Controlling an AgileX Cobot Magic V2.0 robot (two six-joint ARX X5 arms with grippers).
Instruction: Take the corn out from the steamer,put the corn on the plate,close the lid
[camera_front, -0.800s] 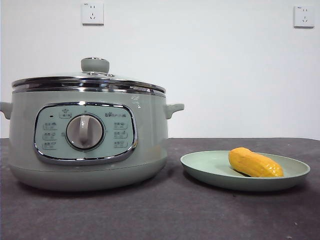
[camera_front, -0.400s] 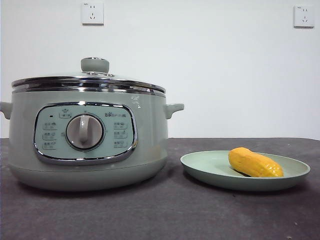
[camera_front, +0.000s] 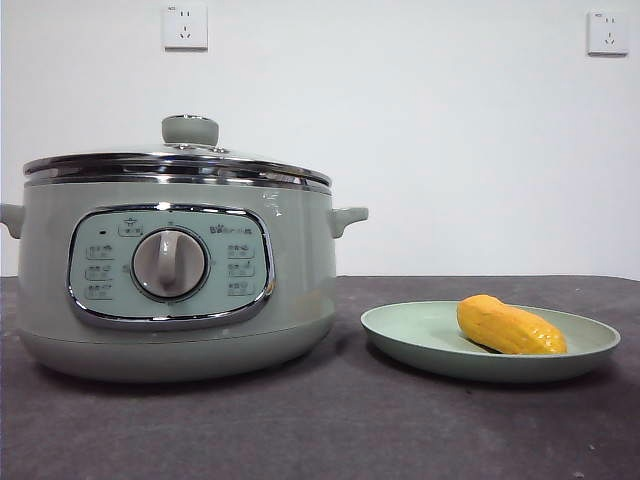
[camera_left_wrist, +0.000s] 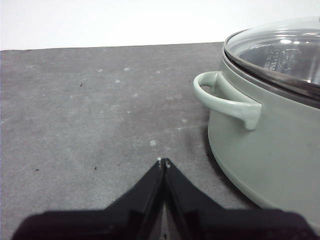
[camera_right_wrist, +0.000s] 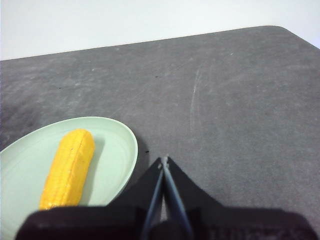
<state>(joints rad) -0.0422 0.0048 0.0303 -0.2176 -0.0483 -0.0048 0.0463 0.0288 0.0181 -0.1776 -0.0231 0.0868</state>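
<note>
Corn (camera_front: 510, 327) on plate (camera_front: 420, 345), lid (camera_front: 190, 160) on steamer (camera_front: 300, 280), both grippers' jaws closed, empty.

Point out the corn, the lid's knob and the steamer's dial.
corn (camera_front: 510, 328): front view, middle of the cob lying on the plate (camera_front: 400, 335).
lid's knob (camera_front: 190, 130): front view, side of the pale green knob.
steamer's dial (camera_front: 170, 264): front view, centre of the grey dial.

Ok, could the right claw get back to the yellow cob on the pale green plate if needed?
Probably yes. The right claw sits shut over bare grey table beside the shallow pale green plate, and the yellow corn cob lies uncovered on it with nothing between them; it would need to open first.
</note>
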